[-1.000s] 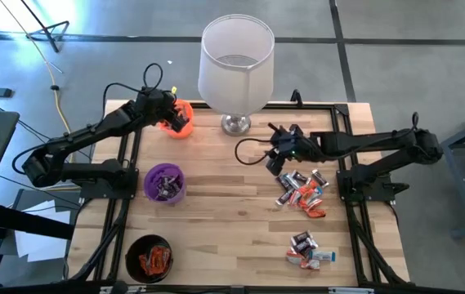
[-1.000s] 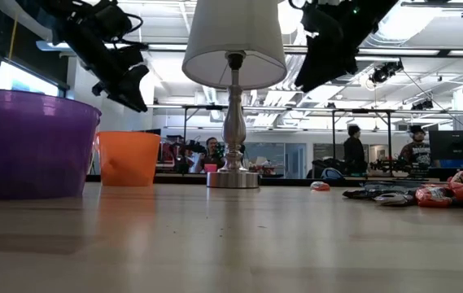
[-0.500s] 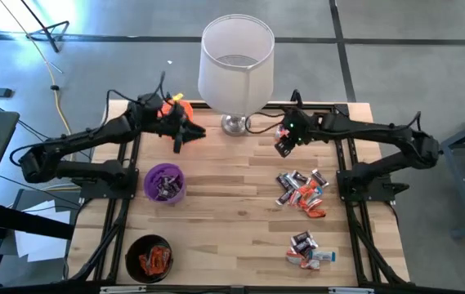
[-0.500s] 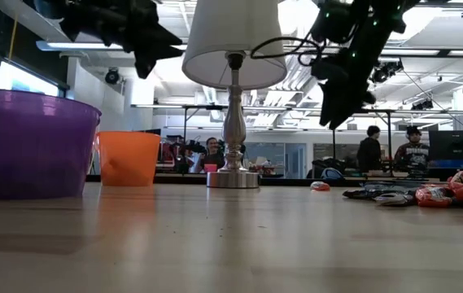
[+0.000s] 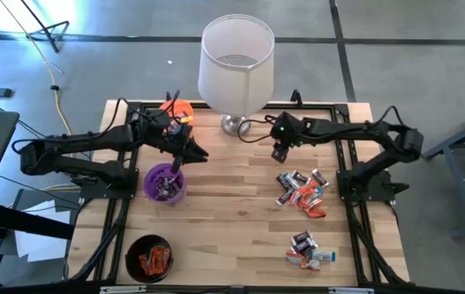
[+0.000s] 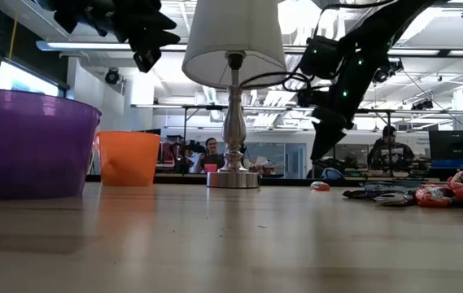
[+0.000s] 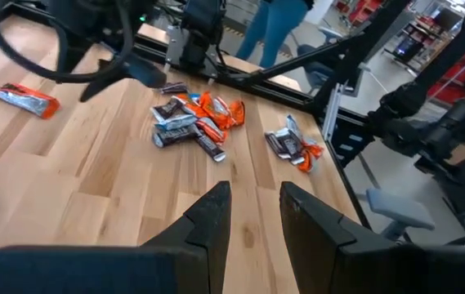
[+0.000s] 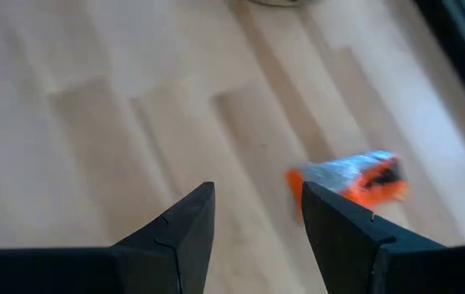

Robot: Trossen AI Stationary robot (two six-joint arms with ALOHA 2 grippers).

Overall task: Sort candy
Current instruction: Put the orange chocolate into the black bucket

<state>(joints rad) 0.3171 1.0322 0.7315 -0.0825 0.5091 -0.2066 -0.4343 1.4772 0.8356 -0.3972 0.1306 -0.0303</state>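
A pile of wrapped candy lies flat on the wooden table at the right, with a smaller pile nearer the front edge. One orange-and-silver candy lies alone near the lamp base, also seen in the low view. My right gripper hangs open just above the table, slanting down, with this candy beside one finger. My left gripper is open with nothing in it, pointing nearly level toward the table's right, high above the purple cup.
A lamp with a white shade stands at the far middle edge, with its metal base close to my right gripper. The orange cup is at the far left, and the black cup with orange candy is at the near left.
My left gripper has left the orange cup, swung toward the table's right and near side, and tipped from pointing down to nearly level. My right gripper has swung toward the lamp base and sunk toward the table, over the lone candy.
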